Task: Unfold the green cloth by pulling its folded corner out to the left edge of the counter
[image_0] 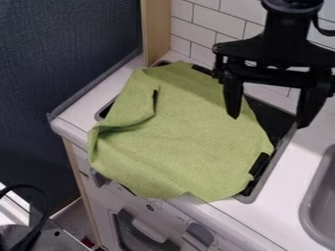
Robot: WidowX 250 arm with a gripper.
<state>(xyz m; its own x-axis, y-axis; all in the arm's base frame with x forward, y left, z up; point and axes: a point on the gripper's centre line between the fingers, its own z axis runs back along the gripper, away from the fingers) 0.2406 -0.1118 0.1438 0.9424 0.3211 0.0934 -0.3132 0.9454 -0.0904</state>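
Observation:
The black gripper point(267, 117) hangs at the upper right with its two fingers spread wide and nothing between them. Its left finger overlaps the upper right part of a green cloth point(190, 139) in the view; whether they touch I cannot tell. Spread over the dark stove top point(272, 120), the cloth hides most of it and drapes over the counter's front edge at the lower left. A fold runs along the cloth's left side. Dark parts of the stove show at the right and around the cloth's border.
A grey sink point(321, 206) lies to the right in the white counter point(262, 220). White tiles point(216, 24) stand behind, with a wooden post point(155, 29) at the back left. Knobs and an oven door point(140, 230) are on the front.

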